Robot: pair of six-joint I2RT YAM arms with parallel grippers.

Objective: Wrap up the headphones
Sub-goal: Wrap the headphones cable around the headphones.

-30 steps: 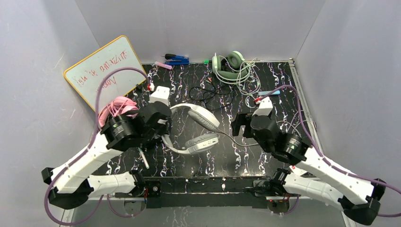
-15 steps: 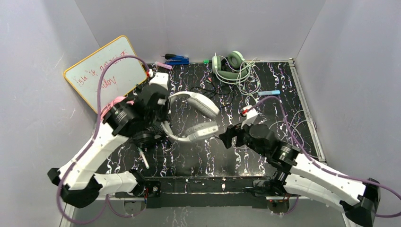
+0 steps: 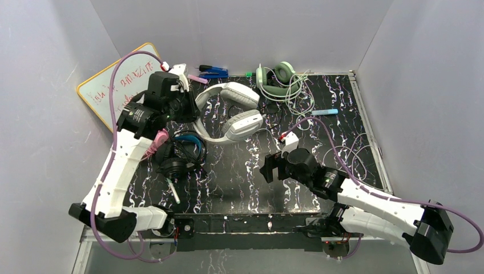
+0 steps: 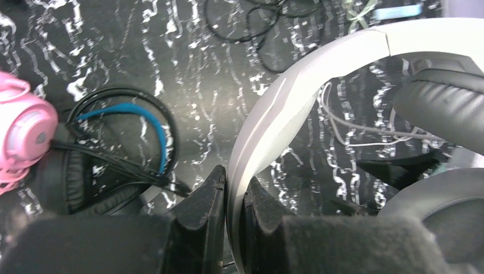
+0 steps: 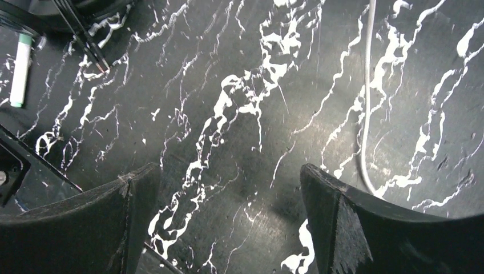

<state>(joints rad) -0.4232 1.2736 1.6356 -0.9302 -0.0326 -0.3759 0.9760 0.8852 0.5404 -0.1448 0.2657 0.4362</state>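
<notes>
Pinching the headband of the white-grey headphones (image 4: 297, 97) between clenched fingers, the left gripper (image 4: 234, 188) sits at the far left of the table (image 5: 240, 103) — the cups lie to its right. The black-and-blue headphones (image 3: 181, 153) and pink headphones (image 3: 157, 140) lie near it. The right gripper (image 5: 228, 177) gapes wide, well apart from them — a white cord (image 5: 365, 114) runs beside it.

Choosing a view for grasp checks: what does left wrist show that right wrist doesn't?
Only left wrist: left pincer shut on the white-grey headphones at the band, with the pink headphones and black-and-blue headphones on its left. Only right wrist: a white marker. Both: right pincer open over the marbled tabletop. The black cords in right wrist's corner may be the black-and-blue set's.
</notes>
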